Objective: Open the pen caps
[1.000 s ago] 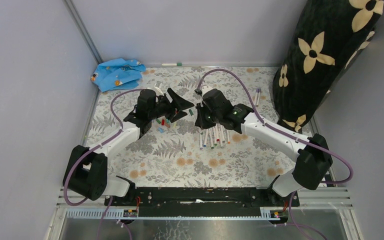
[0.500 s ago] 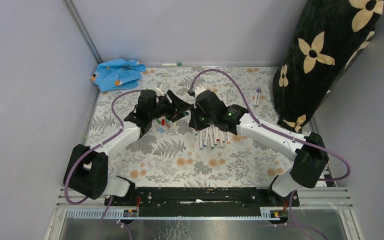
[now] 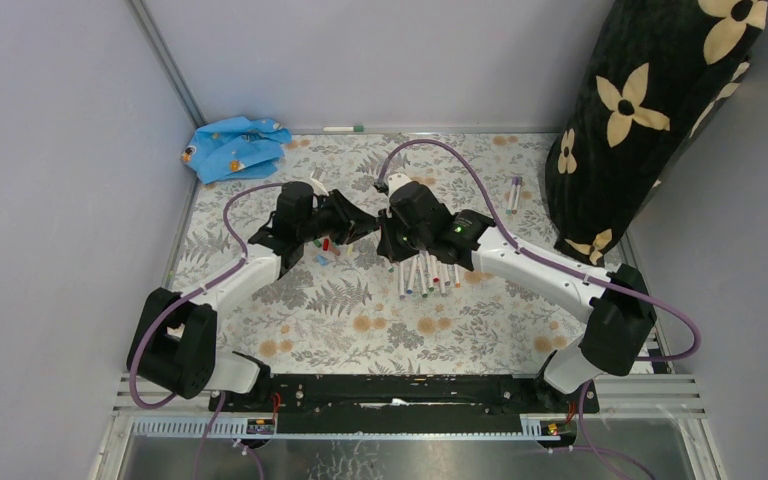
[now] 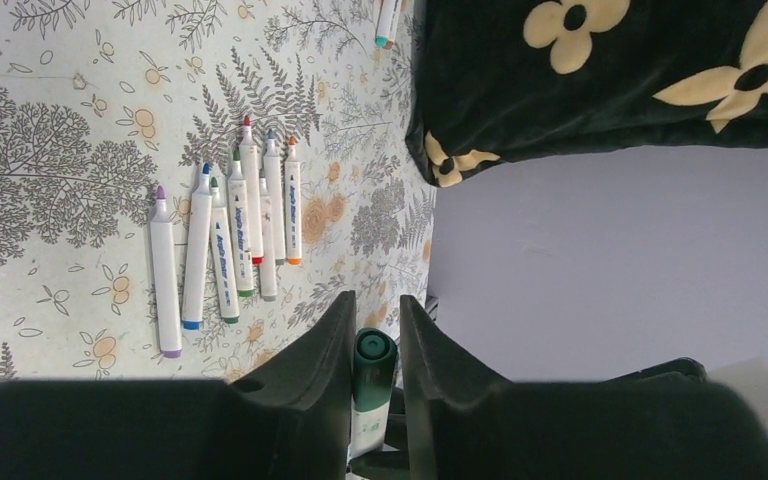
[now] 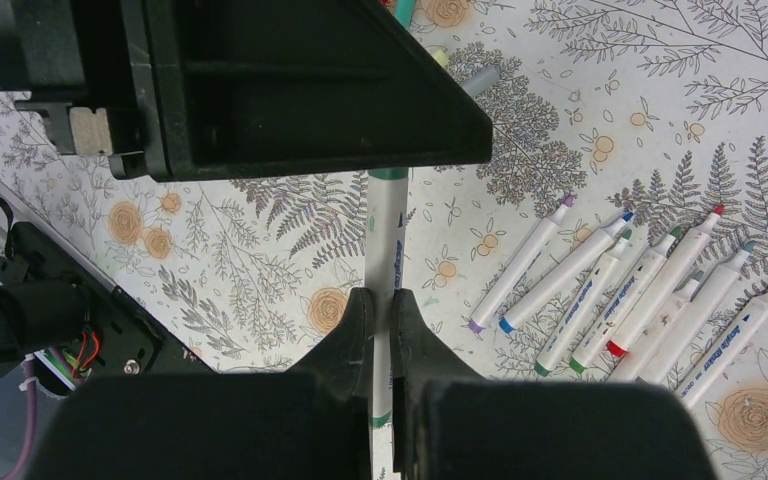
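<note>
Left gripper (image 4: 375, 318) seemingly pinching cap (image 4: 372, 362), right gripper (image 5: 382, 296) pen (image 5: 385, 225)

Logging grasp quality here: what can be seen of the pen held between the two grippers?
The pen is a thin white-barrelled marker with blue lettering, held above the patterned table. The right gripper clamps its barrel. Its dark green cap is on and sits between the fingers of the left gripper. A green band shows where the barrel meets the cap. The pen spans the gap between both grippers.
</note>
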Robot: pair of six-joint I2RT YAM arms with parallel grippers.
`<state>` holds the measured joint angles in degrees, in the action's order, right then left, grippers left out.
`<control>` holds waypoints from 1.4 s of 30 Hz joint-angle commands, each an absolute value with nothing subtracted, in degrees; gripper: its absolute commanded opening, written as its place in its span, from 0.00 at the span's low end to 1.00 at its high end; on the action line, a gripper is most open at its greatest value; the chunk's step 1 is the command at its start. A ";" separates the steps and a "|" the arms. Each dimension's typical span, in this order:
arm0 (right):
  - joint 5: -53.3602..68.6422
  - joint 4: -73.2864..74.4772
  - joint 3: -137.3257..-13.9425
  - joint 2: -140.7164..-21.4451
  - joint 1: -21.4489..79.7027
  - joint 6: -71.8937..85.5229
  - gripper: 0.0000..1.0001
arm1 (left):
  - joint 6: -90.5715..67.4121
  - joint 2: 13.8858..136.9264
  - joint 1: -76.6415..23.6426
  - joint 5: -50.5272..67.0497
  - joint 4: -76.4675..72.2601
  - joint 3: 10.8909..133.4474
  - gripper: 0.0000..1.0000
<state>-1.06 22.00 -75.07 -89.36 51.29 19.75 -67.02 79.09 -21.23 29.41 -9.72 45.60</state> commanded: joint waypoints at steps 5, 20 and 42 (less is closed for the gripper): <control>-3.11 20.77 -77.84 -88.25 51.88 19.91 0.00 | -66.20 79.11 -21.40 30.61 -10.54 44.55 0.00; -2.29 19.74 -80.99 -90.96 52.12 19.38 0.28 | -69.23 76.10 -21.52 31.15 -14.15 43.57 0.00; -1.76 18.03 -75.02 -92.56 52.17 20.88 0.00 | -65.04 78.47 -17.42 24.75 -8.84 49.39 0.00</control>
